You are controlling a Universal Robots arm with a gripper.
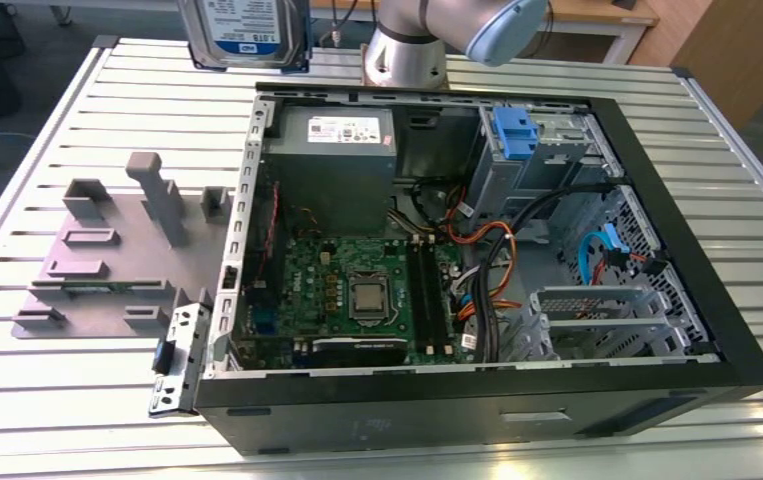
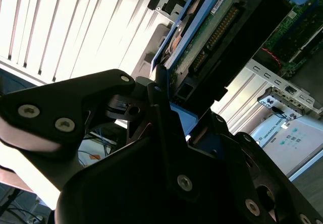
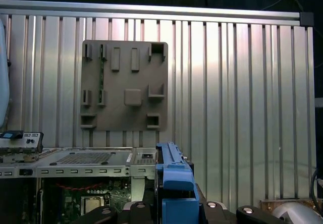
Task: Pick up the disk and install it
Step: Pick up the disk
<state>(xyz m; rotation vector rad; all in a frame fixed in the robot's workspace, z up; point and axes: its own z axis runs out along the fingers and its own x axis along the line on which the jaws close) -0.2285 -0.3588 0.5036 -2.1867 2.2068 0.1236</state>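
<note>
Basically the pickup half looks done: the gripper (image 2: 176, 110) is clamped on the disk (image 1: 245, 30), holding it up off the table (image 1: 34, 150) outside the open computer case (image 1: 741, 330), so installing it is what's left.

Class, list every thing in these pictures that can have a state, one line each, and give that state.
the disk: held up above the table, gripped by the pincer.
pincer: shut on the disk.
computer case: lying on its side, side panel off, interior exposed.
grey fixture plate: flat on the table, beside the case.
processor: uncovered, no cooler on it.
</note>
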